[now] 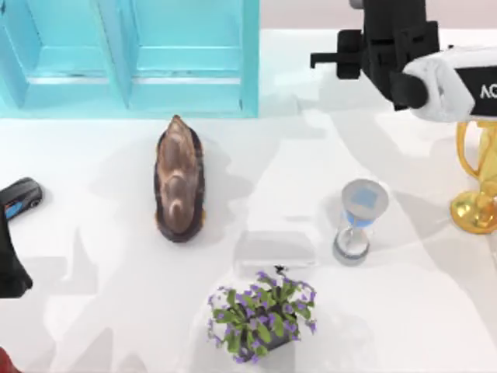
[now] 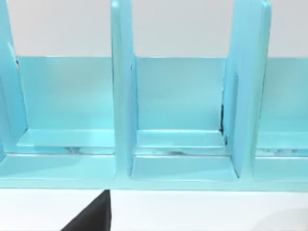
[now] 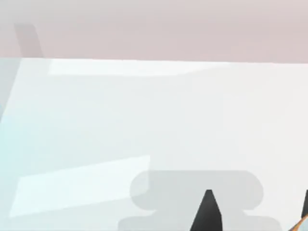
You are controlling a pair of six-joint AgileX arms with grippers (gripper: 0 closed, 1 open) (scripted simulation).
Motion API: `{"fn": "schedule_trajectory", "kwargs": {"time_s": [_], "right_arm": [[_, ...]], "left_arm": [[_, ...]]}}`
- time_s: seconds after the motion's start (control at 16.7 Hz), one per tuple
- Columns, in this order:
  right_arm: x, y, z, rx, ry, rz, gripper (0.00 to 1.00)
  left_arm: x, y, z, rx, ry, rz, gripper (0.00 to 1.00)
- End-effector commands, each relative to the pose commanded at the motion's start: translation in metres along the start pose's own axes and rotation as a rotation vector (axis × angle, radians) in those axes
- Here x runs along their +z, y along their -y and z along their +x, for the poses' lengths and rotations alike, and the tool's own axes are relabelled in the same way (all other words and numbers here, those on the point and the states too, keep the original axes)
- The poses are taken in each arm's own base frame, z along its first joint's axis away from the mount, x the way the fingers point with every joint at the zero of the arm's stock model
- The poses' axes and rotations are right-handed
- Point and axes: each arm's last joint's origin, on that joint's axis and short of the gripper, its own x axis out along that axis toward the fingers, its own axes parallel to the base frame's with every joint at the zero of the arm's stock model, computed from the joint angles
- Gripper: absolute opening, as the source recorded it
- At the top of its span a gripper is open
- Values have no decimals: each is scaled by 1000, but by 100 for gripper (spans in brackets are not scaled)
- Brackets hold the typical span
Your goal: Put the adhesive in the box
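Two grippers worked: hovered right gripper (image 3: 257,214) low over bare table (image 3: 144,120) far right, beyond hourglass (image 1: 359,221); parked left gripper (image 1: 9,272) near left, facing box (image 1: 128,54). Could not tell either grip or adhesive's whereabouts.

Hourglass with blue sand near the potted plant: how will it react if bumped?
The upright grey-capped hourglass looks tall over a narrow base, so it would probably tip. Its clear middle looks like glass, likely fragile and slippery.
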Motion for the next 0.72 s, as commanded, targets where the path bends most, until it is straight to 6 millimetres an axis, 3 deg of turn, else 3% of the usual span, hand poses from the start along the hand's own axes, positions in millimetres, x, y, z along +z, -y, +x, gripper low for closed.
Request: {"fn": "schedule_trajectory", "kwargs": {"time_s": [0.3,0.42,0.54,0.72], "right_arm": [[-1,-1,0,2,-2,-1,0],[4,11,2,0,-7,-17,0],[15,40,6,-3,-27,-60,0],[30,107,8,-5,-92,-171,0]], "left_arm": [[0,0,0,0,0,0,100],[0,0,0,0,0,0,100],[0,0,0,0,0,0,100],[0,0,0,0,0,0,100]]}}
